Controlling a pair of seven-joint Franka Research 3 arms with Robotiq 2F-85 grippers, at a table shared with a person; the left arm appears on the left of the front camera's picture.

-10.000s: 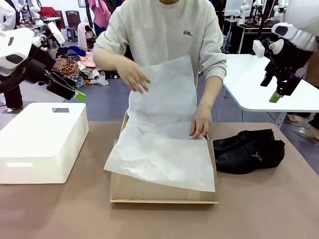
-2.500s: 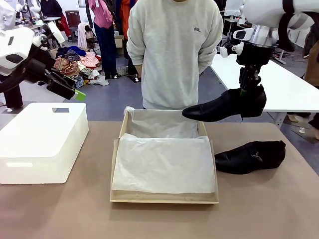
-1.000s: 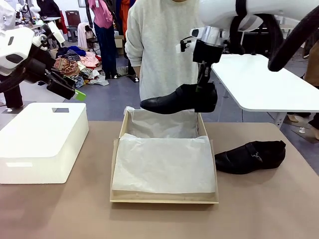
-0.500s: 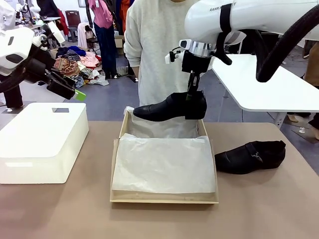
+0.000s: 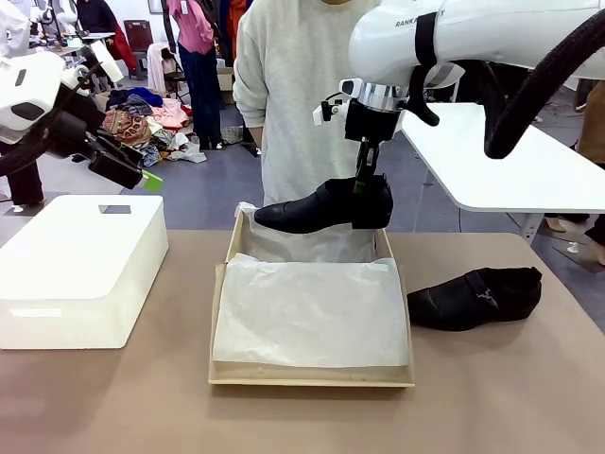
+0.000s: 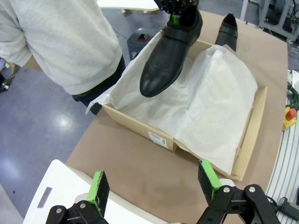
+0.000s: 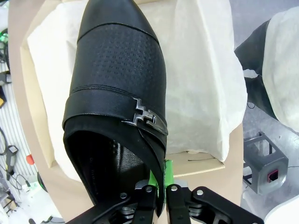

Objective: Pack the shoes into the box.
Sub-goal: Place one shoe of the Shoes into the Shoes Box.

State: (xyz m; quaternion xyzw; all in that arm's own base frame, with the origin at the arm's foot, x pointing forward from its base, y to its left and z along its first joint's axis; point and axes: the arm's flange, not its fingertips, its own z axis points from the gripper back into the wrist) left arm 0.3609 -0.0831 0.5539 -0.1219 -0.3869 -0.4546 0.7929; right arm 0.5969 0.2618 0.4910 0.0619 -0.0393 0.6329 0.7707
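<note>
Front view: the right claw point(image 5: 360, 192) is clamped on the heel rim of one black shoe point(image 5: 317, 210) and holds it in the air. The held shoe hangs over the far end of the box point(image 5: 312, 376), roughly level, toe towards the robot's left. It does not touch the white tissue paper point(image 5: 312, 317) lining the box. The second shoe point(image 5: 473, 298) lies on the table point(image 5: 492, 397), just beside the box on the robot's right. A white block point(image 5: 80, 265) sits on the table well to the left of the box. A person in a grey sweatshirt point(image 5: 302, 95) stands at the far side, behind the box.

Left wrist view: the left claw point(image 6: 153, 185) has its green pads spread wide and grips nothing. It hangs above the white block's edge, apart from the box. A small white label point(image 6: 158, 137) shows on the box's end wall. The held shoe hangs over the tissue near the person.

Right wrist view: the claw's fingers are pinched together on the back edge of the shoe opening. The toe points away over the paper-lined box, and a metal buckle point(image 7: 145, 114) shows on the strap.
</note>
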